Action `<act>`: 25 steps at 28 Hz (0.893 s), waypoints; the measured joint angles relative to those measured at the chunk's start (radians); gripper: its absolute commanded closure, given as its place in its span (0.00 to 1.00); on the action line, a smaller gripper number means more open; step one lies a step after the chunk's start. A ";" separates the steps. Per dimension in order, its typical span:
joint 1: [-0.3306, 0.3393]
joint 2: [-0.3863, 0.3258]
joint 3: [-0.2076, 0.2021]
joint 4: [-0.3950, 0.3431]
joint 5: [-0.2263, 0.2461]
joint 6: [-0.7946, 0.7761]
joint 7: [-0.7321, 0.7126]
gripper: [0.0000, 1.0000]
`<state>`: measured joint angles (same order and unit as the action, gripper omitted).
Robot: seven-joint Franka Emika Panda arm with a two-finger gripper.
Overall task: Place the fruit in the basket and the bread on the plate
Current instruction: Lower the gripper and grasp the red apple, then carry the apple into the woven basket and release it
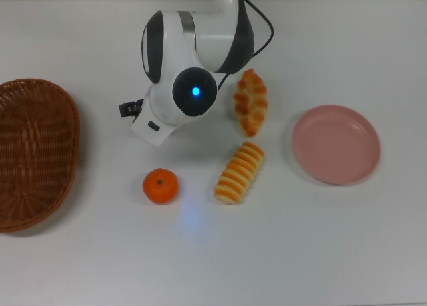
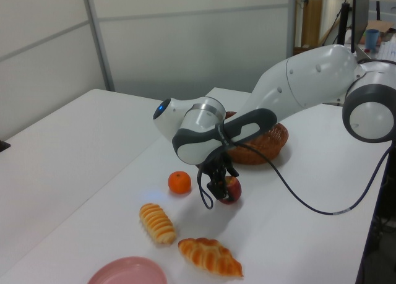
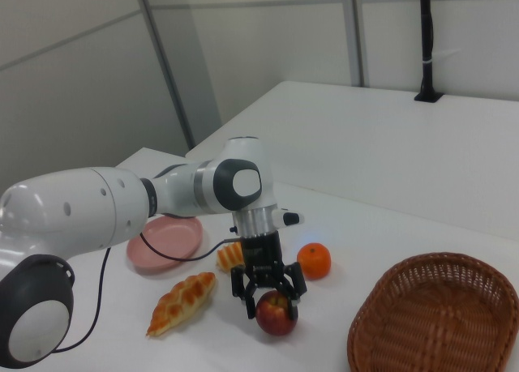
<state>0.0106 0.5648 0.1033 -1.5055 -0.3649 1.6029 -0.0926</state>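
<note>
No text, label, brand, number or sign can be read in any of the three views. The arm (image 2: 297, 86) is seen to be plain white and grey, and nothing legible is found on the worktop (image 1: 320, 253) or on the wall panels (image 3: 81, 80) behind it.

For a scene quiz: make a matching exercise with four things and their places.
Things:
1. apple
2. tangerine
3. basket
4. plate

Places:
A. top view's far left, nothing in it
B. between the gripper fingers
C. top view's right, bare
D. on the table, next to the ribbed loaf

Pairs: 1-B, 2-D, 3-A, 4-C
</note>
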 measured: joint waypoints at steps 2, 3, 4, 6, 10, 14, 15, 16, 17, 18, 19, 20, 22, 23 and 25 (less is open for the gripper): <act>0.000 0.007 -0.001 0.000 -0.013 0.000 0.000 0.18; 0.000 0.010 -0.001 0.000 -0.019 0.000 0.000 0.31; 0.000 0.013 -0.001 0.000 -0.025 0.000 0.000 0.56; 0.000 0.018 -0.001 0.000 -0.035 0.000 0.000 0.80; -0.002 0.019 -0.002 0.006 -0.036 0.000 0.000 1.00; -0.007 0.019 -0.003 0.029 -0.033 0.000 0.003 1.00; -0.009 0.017 -0.005 0.040 -0.025 0.000 0.004 1.00; -0.013 0.015 -0.008 0.057 -0.010 0.000 0.005 1.00; -0.022 0.009 -0.011 0.078 0.013 0.000 0.006 1.00; -0.030 0.004 -0.013 0.093 0.031 0.000 0.007 1.00; -0.043 -0.003 -0.015 0.107 0.050 0.000 0.008 1.00; -0.061 -0.012 -0.016 0.124 0.070 0.000 0.008 1.00; -0.101 -0.033 -0.018 0.155 0.105 0.001 0.008 0.98; -0.131 -0.046 -0.019 0.171 0.123 0.008 0.007 0.98; -0.178 -0.062 -0.020 0.185 0.143 0.043 0.006 0.97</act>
<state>-0.1672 0.5025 0.0837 -1.3209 -0.2215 1.6461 -0.0865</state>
